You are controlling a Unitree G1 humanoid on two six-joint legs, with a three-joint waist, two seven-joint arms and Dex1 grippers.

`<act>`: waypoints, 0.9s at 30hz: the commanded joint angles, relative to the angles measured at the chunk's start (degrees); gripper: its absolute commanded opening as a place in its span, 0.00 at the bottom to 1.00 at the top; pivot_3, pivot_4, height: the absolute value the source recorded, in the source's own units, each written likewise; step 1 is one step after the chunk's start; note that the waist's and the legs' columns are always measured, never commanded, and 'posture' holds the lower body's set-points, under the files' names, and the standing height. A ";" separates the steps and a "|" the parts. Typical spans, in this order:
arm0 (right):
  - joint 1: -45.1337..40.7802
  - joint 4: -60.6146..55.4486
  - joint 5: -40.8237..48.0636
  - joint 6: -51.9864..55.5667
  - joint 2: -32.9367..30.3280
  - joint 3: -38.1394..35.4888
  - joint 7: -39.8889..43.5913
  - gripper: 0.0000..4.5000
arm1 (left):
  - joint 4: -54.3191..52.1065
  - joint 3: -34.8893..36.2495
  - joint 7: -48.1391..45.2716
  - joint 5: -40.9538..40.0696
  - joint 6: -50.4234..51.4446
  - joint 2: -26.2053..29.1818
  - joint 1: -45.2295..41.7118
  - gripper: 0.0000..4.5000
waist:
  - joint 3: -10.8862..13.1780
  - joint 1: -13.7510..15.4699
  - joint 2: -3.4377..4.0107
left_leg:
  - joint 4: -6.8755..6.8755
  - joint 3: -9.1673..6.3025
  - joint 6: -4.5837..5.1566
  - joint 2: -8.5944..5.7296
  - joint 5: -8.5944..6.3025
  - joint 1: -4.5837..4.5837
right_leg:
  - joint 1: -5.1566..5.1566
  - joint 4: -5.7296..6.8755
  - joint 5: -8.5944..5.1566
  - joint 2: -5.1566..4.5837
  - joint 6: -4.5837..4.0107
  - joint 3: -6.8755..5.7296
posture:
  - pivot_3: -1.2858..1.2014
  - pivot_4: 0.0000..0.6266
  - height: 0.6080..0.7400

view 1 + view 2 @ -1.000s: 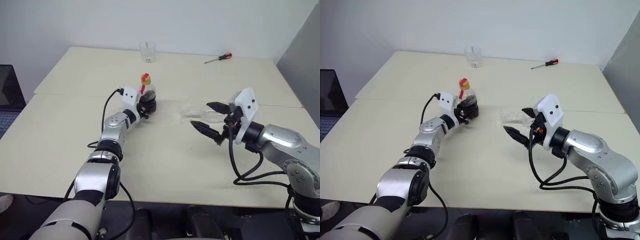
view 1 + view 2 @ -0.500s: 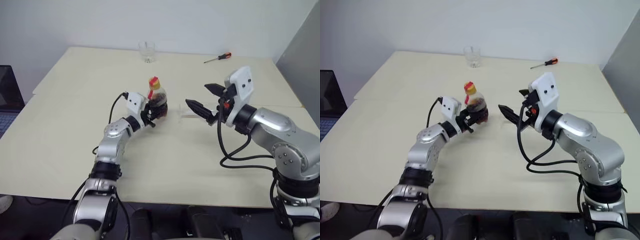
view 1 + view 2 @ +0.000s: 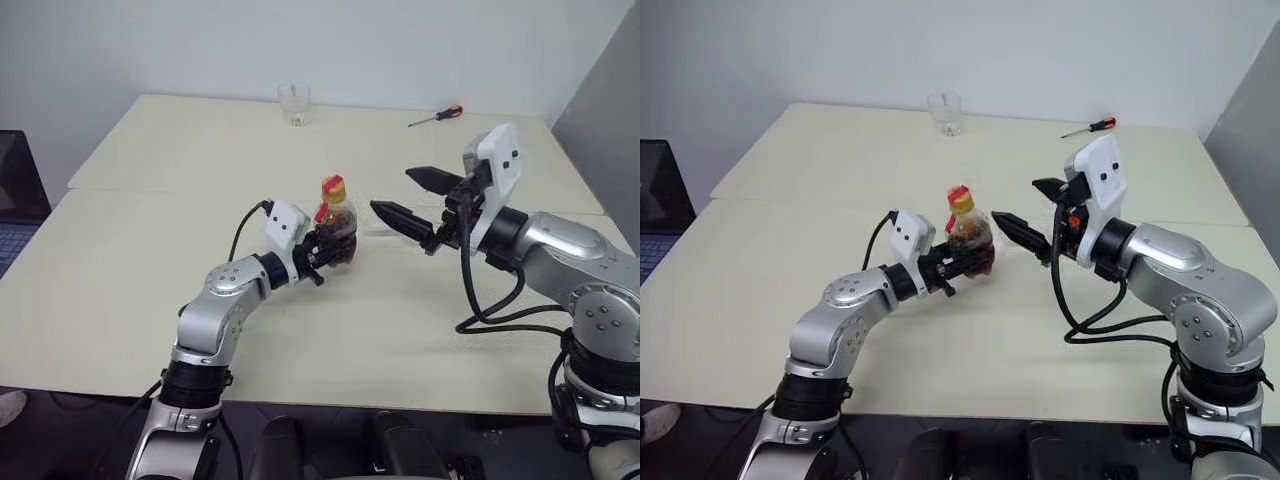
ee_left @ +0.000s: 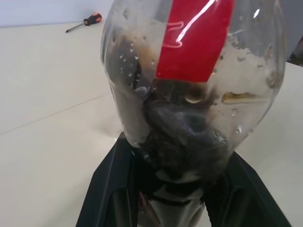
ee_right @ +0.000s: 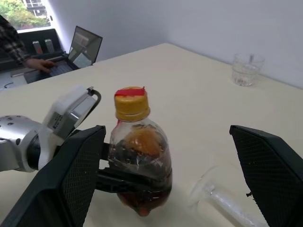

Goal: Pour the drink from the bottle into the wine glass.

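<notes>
While left hand clamps squat clear plastic bottle, right hand gapes, wine glass lying sideways

Left gripper sat at the frame's centre, its fingers clamped on the bottle. Right gripper hung right of centre, jaws spread wide, pointing toward the left one.

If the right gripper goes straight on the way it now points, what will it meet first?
Most likely the bottle, held upright by the left gripper. In its wrist view the bottle stands between the open fingers of the right gripper. Depth is unclear.
</notes>
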 commanded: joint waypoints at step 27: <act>-4.50 1.57 -0.27 1.45 7.12 5.28 -9.89 1.00 | -2.98 -4.78 2.00 2.95 -3.74 -1.39 -0.97 0.23 | 0.00 -0.03 0.00 | 0.00 0.01 0.00 -0.01 0.00 -0.01 | -0.02 -0.01 0.00 0.00 0.00 0.06 | 0.52 0.24 1.00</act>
